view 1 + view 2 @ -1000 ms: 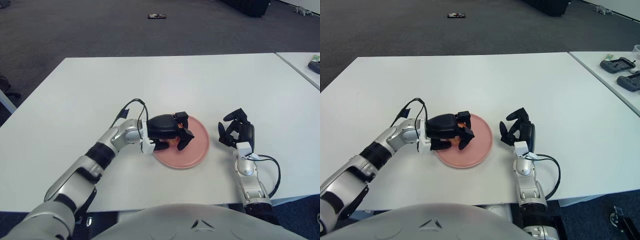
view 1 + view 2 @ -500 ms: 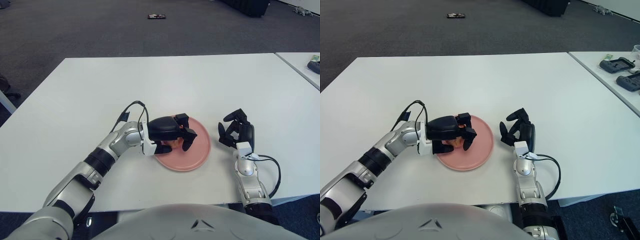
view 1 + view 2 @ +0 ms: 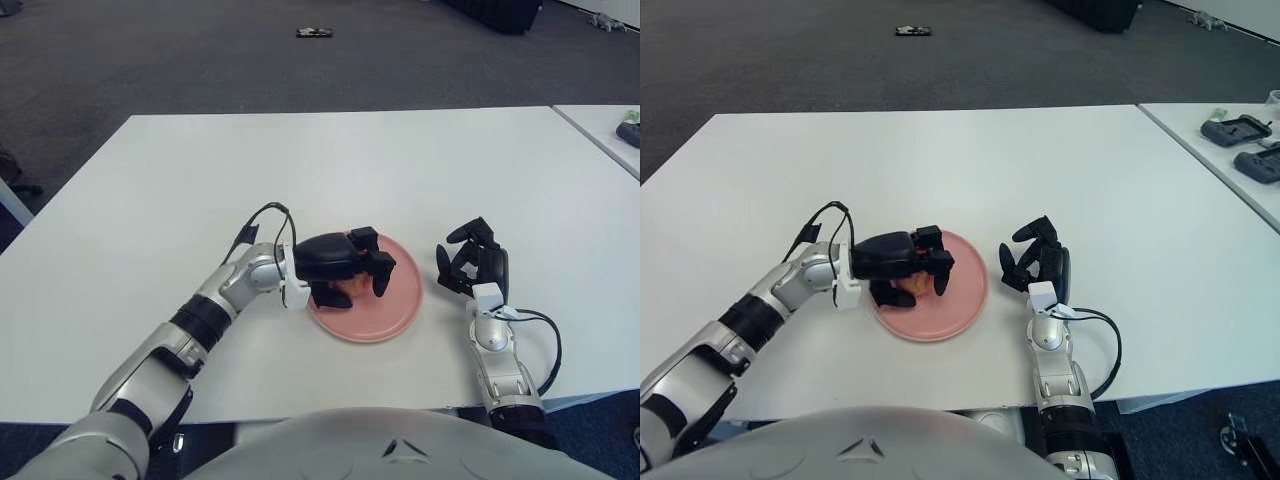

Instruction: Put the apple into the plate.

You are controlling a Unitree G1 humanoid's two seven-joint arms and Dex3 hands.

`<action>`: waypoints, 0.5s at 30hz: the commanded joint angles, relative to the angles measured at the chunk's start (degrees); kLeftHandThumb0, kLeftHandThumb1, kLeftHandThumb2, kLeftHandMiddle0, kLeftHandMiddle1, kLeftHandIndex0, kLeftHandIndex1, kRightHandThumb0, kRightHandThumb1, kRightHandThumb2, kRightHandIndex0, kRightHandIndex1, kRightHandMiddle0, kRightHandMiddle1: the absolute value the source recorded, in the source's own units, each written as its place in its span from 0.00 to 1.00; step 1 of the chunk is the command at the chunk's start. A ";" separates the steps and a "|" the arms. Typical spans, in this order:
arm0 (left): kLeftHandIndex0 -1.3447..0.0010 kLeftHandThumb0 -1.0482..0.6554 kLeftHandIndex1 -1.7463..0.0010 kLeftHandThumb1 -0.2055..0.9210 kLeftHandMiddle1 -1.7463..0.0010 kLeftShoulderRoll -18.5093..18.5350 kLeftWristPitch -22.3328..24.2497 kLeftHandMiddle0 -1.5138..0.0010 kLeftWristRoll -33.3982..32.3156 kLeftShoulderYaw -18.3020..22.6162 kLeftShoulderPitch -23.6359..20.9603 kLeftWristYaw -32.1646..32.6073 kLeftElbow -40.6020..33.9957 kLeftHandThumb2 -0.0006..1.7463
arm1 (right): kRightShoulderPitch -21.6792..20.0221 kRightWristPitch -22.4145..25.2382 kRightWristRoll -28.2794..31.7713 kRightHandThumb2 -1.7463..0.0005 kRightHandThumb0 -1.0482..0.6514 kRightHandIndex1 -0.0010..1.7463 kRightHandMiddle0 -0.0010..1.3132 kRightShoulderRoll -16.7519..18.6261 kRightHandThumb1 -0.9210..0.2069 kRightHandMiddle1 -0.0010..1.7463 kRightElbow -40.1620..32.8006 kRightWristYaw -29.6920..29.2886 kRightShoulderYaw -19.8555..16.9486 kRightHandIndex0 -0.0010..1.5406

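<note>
We saw the apple (image 3: 908, 286) only in part, an orange-red patch under the black fingers of the left hand (image 3: 902, 262), over the left half of the pink plate (image 3: 958, 305). Whether it touched the plate's surface we could not tell, since the hand covered most of it. That hand reached in from the plate's left edge with its fingers curled down around the apple, one finger (image 3: 384, 272) hanging over the plate's middle. The plate lay flat on the white table (image 3: 330, 160), near its front edge. Just to the right of the plate, apart from its rim, the right hand (image 3: 472, 265) stood upright on its forearm, its fingers loosely curled with gaps between them and nothing in them. Dark carpet (image 3: 200, 55) lay beyond the table.
</note>
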 commanded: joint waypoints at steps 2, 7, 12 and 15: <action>0.95 0.33 0.23 0.80 0.51 -1.18 1.94 1.00 -1.70 2.97 1.89 2.44 -2.52 0.48 | -0.29 2.46 0.25 0.39 0.37 1.00 0.34 -0.15 0.35 1.00 -1.51 1.00 -0.22 0.54; 0.99 0.23 0.49 0.76 0.76 -2.28 2.08 1.00 -0.40 4.27 1.16 4.16 -1.38 0.51 | -0.13 3.16 0.43 0.40 0.37 1.00 0.33 -0.09 0.34 1.00 -1.97 1.20 -0.35 0.53; 1.00 0.18 0.64 0.77 0.89 -3.63 0.39 1.00 0.37 5.78 1.49 7.58 -0.15 0.49 | -0.04 3.22 0.30 0.41 0.37 1.00 0.33 0.02 0.33 1.00 -2.17 0.94 -0.41 0.52; 1.00 0.17 0.71 0.76 0.95 -3.84 -0.38 1.00 -0.43 7.12 0.90 9.05 0.72 0.48 | 0.09 3.40 0.18 0.41 0.37 1.00 0.33 0.05 0.33 1.00 -2.39 0.81 -0.44 0.51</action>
